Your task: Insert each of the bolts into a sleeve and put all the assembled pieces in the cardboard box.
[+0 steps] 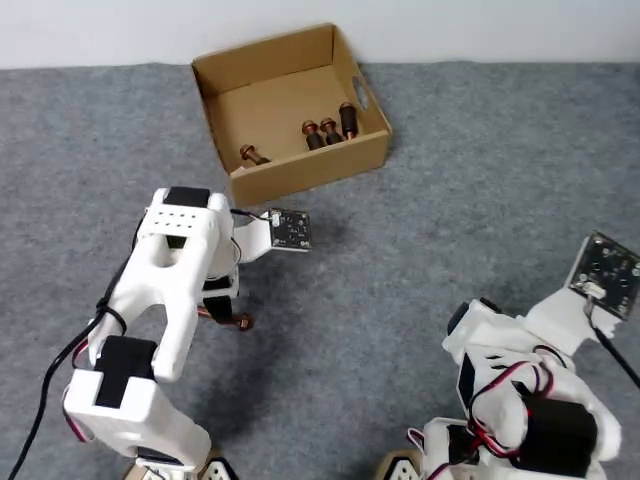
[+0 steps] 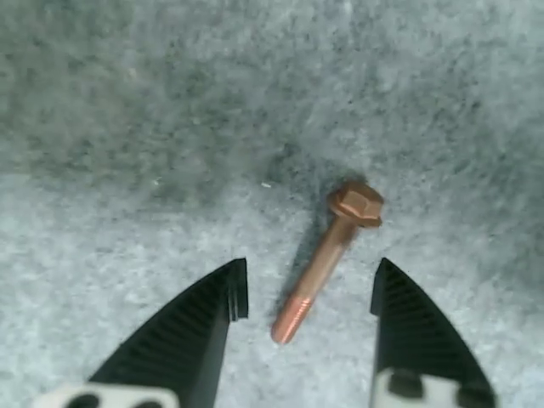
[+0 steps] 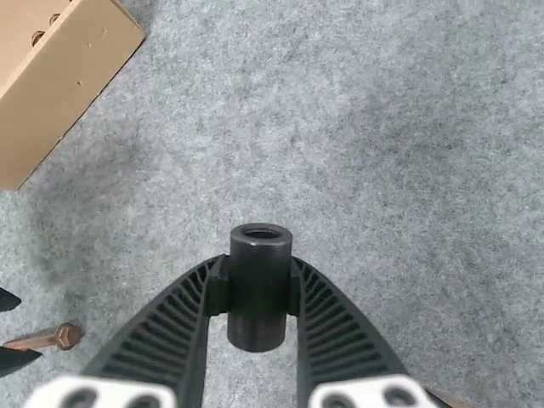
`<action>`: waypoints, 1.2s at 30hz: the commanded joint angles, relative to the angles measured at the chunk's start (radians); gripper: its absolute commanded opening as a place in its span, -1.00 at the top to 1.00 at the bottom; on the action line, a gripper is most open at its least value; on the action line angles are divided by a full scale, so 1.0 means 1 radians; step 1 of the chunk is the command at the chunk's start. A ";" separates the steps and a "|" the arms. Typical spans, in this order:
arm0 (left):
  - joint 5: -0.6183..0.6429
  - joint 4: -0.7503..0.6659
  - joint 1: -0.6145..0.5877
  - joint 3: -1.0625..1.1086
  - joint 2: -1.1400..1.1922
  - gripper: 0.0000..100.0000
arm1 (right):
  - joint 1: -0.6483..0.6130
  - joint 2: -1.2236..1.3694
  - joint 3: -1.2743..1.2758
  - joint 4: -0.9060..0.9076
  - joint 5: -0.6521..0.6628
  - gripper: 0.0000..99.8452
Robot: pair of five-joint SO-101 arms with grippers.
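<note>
A copper bolt (image 2: 327,255) lies flat on the grey carpet, hex head pointing away from my left gripper (image 2: 310,272). That gripper is open, one finger on each side of the bolt's threaded end without touching it. In the high view the bolt (image 1: 232,320) pokes out from under the left arm. My right gripper (image 3: 257,279) is shut on a black sleeve (image 3: 259,293), held upright with its bore facing up. The cardboard box (image 1: 300,175) at the back holds several assembled pieces (image 1: 330,130).
The right wrist view has the box corner (image 3: 59,76) and the same bolt (image 3: 47,337) on the carpet off to the side. In the high view the right arm (image 1: 520,390) sits at the front right. Grey carpet (image 1: 450,200) covers the table.
</note>
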 commanded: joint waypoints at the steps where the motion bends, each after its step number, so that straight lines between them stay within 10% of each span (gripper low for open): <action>1: -0.012 -0.034 0.008 0.004 0.008 0.53 | 0.010 -0.004 -0.011 0.036 0.011 0.98; 25: -0.008 0.150 0.058 -0.194 0.299 0.99 | 0.008 -0.002 -0.011 0.022 0.011 0.98; 36: 0.124 0.259 0.032 -0.056 -0.169 0.99 | 0.001 -0.004 -0.112 0.033 0.012 0.98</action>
